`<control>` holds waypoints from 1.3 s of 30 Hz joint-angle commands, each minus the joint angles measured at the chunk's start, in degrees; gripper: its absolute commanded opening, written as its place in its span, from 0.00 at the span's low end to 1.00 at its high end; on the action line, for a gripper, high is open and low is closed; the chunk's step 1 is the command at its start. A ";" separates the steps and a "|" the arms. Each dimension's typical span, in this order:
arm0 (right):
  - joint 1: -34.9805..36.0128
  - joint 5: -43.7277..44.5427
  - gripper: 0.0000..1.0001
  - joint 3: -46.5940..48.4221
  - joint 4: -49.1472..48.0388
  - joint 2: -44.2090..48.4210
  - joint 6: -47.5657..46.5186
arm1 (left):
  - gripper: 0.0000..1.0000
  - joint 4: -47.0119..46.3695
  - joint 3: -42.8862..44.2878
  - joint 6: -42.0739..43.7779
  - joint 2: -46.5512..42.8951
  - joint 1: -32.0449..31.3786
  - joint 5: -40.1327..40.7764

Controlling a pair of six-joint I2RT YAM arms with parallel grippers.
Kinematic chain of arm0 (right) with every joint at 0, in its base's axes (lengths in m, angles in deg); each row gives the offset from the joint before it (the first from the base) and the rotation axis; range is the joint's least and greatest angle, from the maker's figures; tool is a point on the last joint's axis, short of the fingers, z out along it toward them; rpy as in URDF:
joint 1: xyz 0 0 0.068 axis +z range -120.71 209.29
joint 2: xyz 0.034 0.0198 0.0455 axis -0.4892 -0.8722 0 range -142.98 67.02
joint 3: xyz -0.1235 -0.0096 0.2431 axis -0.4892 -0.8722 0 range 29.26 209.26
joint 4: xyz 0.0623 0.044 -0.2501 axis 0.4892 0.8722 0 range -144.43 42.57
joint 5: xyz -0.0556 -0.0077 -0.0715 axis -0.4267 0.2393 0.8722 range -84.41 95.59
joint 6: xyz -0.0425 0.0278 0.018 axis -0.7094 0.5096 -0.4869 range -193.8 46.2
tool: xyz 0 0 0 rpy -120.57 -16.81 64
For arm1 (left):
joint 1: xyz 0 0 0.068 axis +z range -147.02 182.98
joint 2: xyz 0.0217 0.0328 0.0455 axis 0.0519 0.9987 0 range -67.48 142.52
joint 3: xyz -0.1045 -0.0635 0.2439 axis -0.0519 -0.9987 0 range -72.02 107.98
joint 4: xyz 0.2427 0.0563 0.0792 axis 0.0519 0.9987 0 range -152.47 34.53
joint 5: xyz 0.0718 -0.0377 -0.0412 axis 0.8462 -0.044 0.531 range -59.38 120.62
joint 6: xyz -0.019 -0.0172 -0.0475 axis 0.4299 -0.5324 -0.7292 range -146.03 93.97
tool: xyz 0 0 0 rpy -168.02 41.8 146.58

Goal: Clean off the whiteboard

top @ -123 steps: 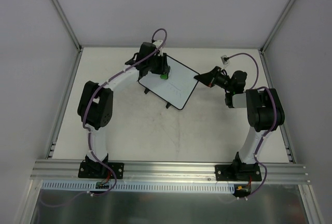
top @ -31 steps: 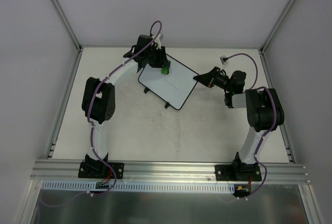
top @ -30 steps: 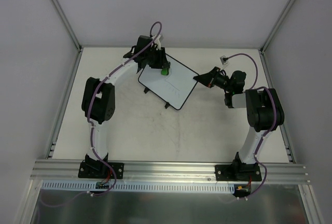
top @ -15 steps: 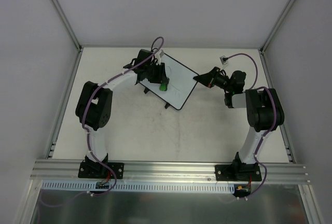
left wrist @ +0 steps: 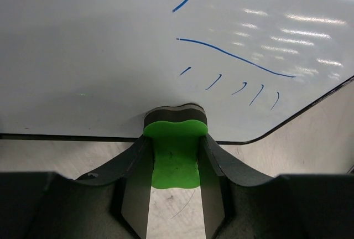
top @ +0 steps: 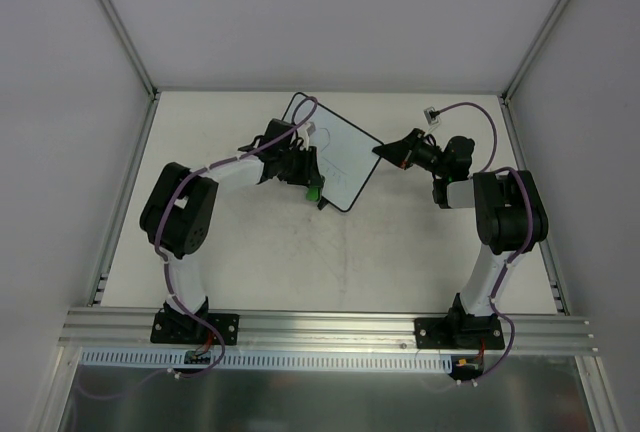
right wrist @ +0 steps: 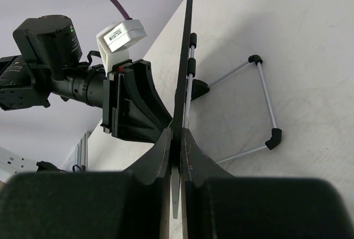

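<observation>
Overhead view of my two arms reaching away from me across a pale table point(top: 300, 262). Nearest to me, the left gripper point(top: 312, 188) hangs just past the table's middle, toward 12 o'clock. Its fingers are pinching a small green eraser point(left wrist: 175, 159) with a dark pad on its far end. In the left wrist view that pad sits right on the near edge of the whiteboard point(top: 345, 157), overlapping the thin black frame.

The whiteboard lies turned like a diamond on the far half of the table, toward 12 o'clock from the centre. The eraser meets it at about 7 o'clock on its outline, close to its nearest corner.

Beyond the eraser, blue marks point(left wrist: 238, 59) show on the white surface – two long strokes and a row of five short ticks – off toward 1 o'clock from the pad.

At the board's 3 o'clock corner, the right gripper point(top: 386, 151) is pressed together on the board's thin edge, which runs straight up between its fingers in the right wrist view. A thin wire foot point(right wrist: 260, 106) with black ends rests on the table beside that edge.
</observation>
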 commanded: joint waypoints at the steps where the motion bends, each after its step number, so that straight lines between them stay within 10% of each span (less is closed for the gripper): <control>1: 2.13 -6.97 0.00 0.08 -15.53 3.32 -0.61 | 0.00 -1.59 4.06 0.98 1.35 -0.39 5.69; 27: 2.83 -7.33 0.00 -0.09 -15.53 3.59 -0.87 | 0.00 18.98 43.52 9.60 15.33 3.12 12.73; 39: 2.92 -7.33 0.00 0.43 -15.53 3.06 -0.87 | 0.00 21.09 42.30 12.59 14.54 0.93 12.28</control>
